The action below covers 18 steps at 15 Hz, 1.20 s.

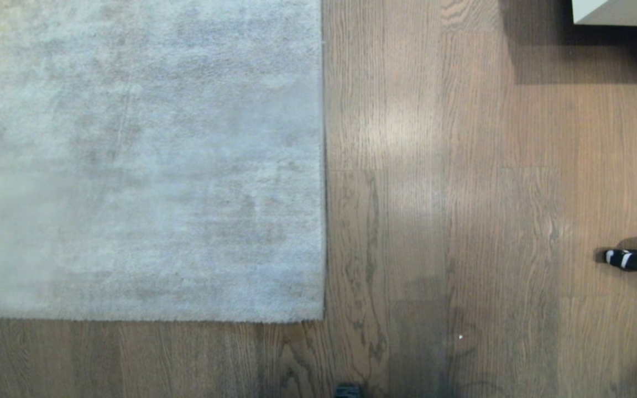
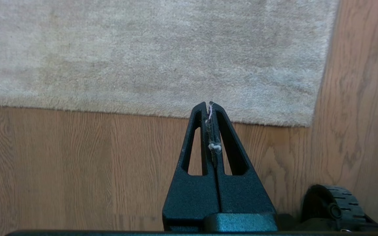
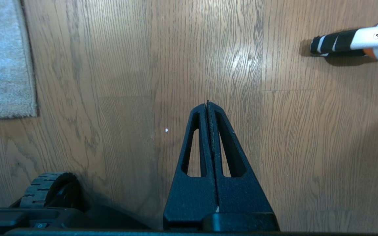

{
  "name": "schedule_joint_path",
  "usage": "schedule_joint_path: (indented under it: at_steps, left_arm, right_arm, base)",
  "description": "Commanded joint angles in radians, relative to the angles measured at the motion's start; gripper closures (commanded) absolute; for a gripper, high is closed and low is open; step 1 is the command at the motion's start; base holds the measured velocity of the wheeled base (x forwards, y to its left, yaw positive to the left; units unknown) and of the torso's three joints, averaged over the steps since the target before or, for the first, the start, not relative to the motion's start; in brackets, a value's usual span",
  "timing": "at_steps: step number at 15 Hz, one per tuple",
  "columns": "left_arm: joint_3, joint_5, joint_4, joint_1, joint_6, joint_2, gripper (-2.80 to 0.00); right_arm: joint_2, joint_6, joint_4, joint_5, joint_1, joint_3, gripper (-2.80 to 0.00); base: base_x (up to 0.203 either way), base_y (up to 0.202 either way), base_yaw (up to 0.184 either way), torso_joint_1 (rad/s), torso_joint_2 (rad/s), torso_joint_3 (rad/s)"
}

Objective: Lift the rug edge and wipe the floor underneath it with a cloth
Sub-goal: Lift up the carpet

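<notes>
Wood-plank floor (image 1: 462,193), rug flat, both arms parked, nothing started.
Rug edge (image 1: 323,166) runs straight to a corner near the robot's left; left gripper (image 2: 208,105) pinched closed, empty bar a fluff scrap, hovers just beside that corner. Right gripper (image 3: 207,104) closed, empty, over bare planks. No cloth in any view, so find it first. Suggest pinching the corner low, peeling up rather than dragging. Striped-tip white tool (image 1: 636,261) lies well right; base wheel (image 2: 340,200) sits near the corner.
</notes>
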Motion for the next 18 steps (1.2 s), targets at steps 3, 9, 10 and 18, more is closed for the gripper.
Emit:
schedule_joint_path:
  at_steps: [3, 9, 10, 18]
  left_arm:
    - [0.000, 0.000, 0.000, 0.000, 0.000, 0.000, 0.00]
    - [0.001, 0.001, -0.003, 0.000, 0.000, 0.001, 0.00]
    - [0.001, 0.000, -0.003, 0.000, 0.000, 0.000, 0.00]
    - [0.001, 0.001, -0.003, 0.000, 0.000, 0.000, 0.00]
  right_arm:
    - [0.000, 0.000, -0.001, 0.000, 0.000, 0.000, 0.00]
    - [0.000, 0.000, 0.000, 0.000, 0.000, 0.000, 0.00]
    - [0.000, 0.000, 0.001, -0.001, 0.000, 0.000, 0.00]
    - [0.000, 0.000, 0.000, 0.000, 0.000, 0.000, 0.00]
  base:
    - [0.000, 0.000, 0.000, 0.006, 0.00, -0.194]
    - [0.000, 0.000, 0.000, 0.004, 0.00, -0.197]
    - [0.000, 0.000, 0.000, 0.000, 0.00, -0.198]
    - [0.000, 0.000, 0.000, 0.003, 0.00, -0.156]
